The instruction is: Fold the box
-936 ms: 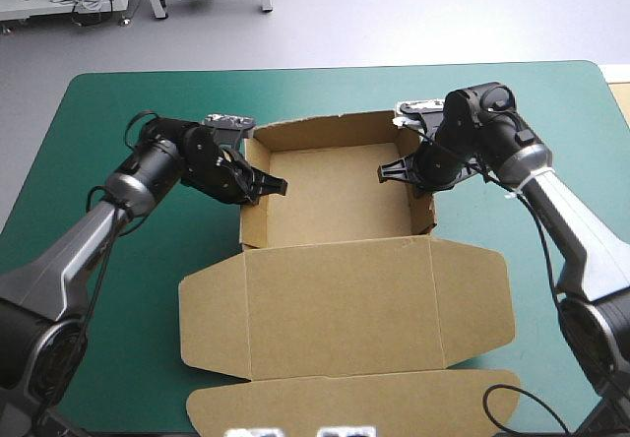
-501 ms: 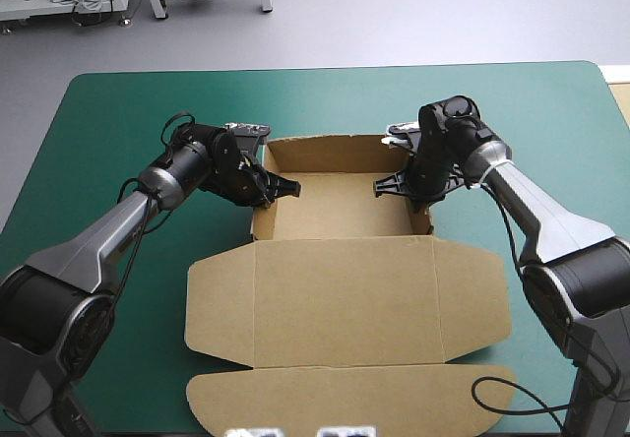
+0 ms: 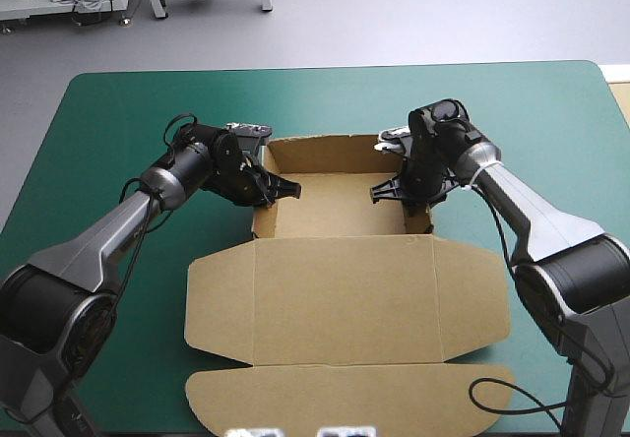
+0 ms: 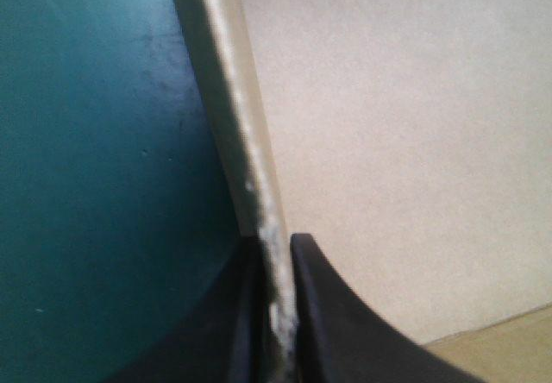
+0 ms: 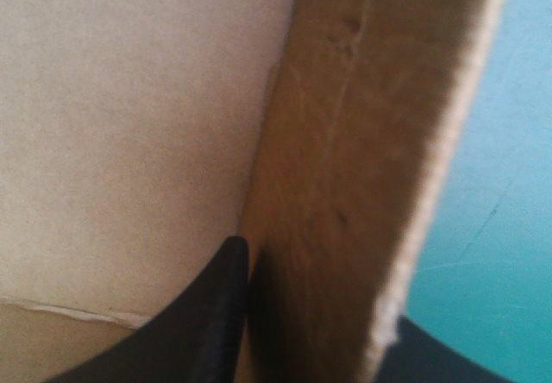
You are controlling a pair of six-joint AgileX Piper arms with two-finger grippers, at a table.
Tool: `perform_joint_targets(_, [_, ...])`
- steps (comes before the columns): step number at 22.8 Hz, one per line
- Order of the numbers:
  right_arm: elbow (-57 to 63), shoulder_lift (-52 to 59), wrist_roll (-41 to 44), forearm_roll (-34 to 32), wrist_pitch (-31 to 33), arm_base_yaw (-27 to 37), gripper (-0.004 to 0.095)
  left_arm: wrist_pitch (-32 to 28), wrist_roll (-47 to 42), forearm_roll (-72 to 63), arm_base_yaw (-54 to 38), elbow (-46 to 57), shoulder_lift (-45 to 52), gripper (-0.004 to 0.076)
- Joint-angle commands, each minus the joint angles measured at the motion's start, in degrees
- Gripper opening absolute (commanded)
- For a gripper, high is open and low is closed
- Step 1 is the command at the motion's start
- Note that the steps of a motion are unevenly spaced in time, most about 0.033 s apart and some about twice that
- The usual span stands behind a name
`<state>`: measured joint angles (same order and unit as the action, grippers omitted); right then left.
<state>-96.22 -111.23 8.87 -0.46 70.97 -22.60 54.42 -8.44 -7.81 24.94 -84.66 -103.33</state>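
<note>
The brown box (image 3: 340, 299) lies mid-table as an open tray with raised walls, its lid flat toward the table's near edge. My left gripper (image 3: 279, 189) is at the tray's left wall and shut on it. In the left wrist view the wall's edge (image 4: 233, 124) runs down between the black fingers (image 4: 328, 314), with the teal-green cover on the outside. My right gripper (image 3: 389, 189) is partly open around the tray's right wall. In the right wrist view that wall (image 5: 345, 185) stands between the gripper's (image 5: 319, 331) two fingers, one inside the tray, one outside.
The teal-green cover (image 3: 118, 122) lies bare to the left, right and behind the box. A pale strip of board (image 3: 621, 88) shows at the table's right edge. The lid's front flap (image 3: 345, 398) reaches close to the near edge.
Both grippers have moved down with the side walls. The tray now looks shorter from back to front. Since just before, only the right arm has shifted a little.
</note>
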Motion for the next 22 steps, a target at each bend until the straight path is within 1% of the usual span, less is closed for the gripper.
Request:
perform_joint_targets(1, [-1.00, 2.03, -0.85, 1.93, 0.34, -0.75, 0.0431, 1.17, 3.02, -3.39, 1.10, -0.93, 1.84, 0.0235])
perform_joint_targets(2, [-1.00, 2.03, -0.85, 1.51, 0.34, -0.75, 0.0442, 1.17, 3.13, -3.64, 1.10, -0.93, 1.84, 0.0275])
perform_joint_targets(3, [-1.29, 2.13, -0.92, 0.09, 0.45, -0.75, 0.0447, 1.05, 3.13, -3.52, 1.10, -0.93, 1.84, 0.0375])
perform_joint_targets(5, [-3.06, 2.13, -2.46, -1.27, 0.58, -0.75, 0.0447, 0.68, 3.13, -2.86, 1.10, -1.44, 1.95, 0.0473])
perform_joint_targets(7, [-6.20, 2.13, -3.28, -1.27, 0.58, -0.75, 0.0447, 1.88, 3.13, -0.53, 1.10, -3.46, 1.95, 0.0484])
perform_joint_targets(12, [-16.68, 3.16, -3.53, -5.38, 0.58, -0.65, 0.0447, 9.48, 2.63, 7.81, 1.10, -15.27, 1.95, 0.0483])
perform_joint_targets(16, [-19.54, 5.42, -3.80, -8.00, 0.58, -0.65, 0.0446, 12.98, 2.63, 10.72, 1.10, -22.11, 1.95, 0.0483])
perform_joint_targets(20, [-20.02, 9.12, -4.52, -10.92, 0.58, -0.65, 0.0446, 19.49, 3.57, 13.40, 1.10, -30.94, 1.95, 0.0483])
perform_joint_targets(22, [-20.02, 10.82, -4.52, -12.24, 0.58, -0.65, 0.0446, 19.49, 3.81, 14.21, 1.10, -34.56, 2.75, 0.0475])
